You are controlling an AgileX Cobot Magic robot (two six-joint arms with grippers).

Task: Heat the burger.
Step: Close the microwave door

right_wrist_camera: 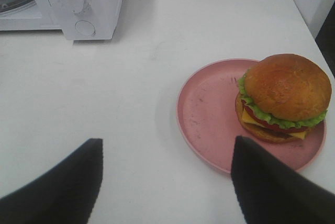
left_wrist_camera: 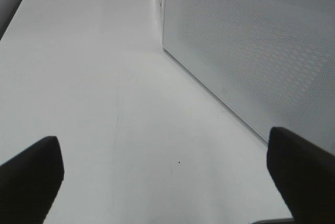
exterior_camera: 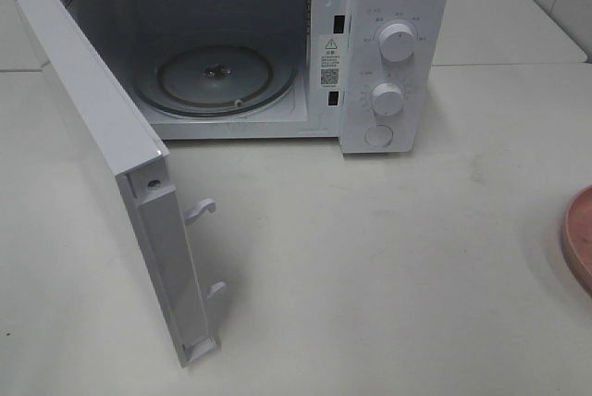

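Starting at the left of the high view, the white microwave door (exterior_camera: 111,137) hangs swung wide toward the front, its two latch hooks pointing into open table. The left gripper (left_wrist_camera: 167,171) hovers low over the bare white table (left_wrist_camera: 94,88) just beside the door's perforated outer panel, jaws spread about as wide as they go and holding nothing. Behind the door, the white box-shaped microwave (exterior_camera: 393,7) shows its cavity with the round glass turntable (exterior_camera: 215,77) lying bare inside, and two round white knobs (exterior_camera: 398,43) on the control panel to the right.

Further right, only a sliver of the round pink plate (exterior_camera: 581,239) shows at the edge of the high view. The right wrist view gives the rest: the burger (right_wrist_camera: 284,98), with its glossy golden-brown bun, green lettuce frill, yellow cheese and red tomato slice, sits on the far side of that plate (right_wrist_camera: 209,114), well apart from the microwave. The right gripper (right_wrist_camera: 165,182) hangs near the plate's edge, jaws wide apart and empty.

The step in hand looks like picking up the burger. To do it well, the right gripper should centre over the bun, straddle it across its width, and close gently enough to keep the layers stacked. The lift should clear the plate rim before the burger travels left to the turntable.
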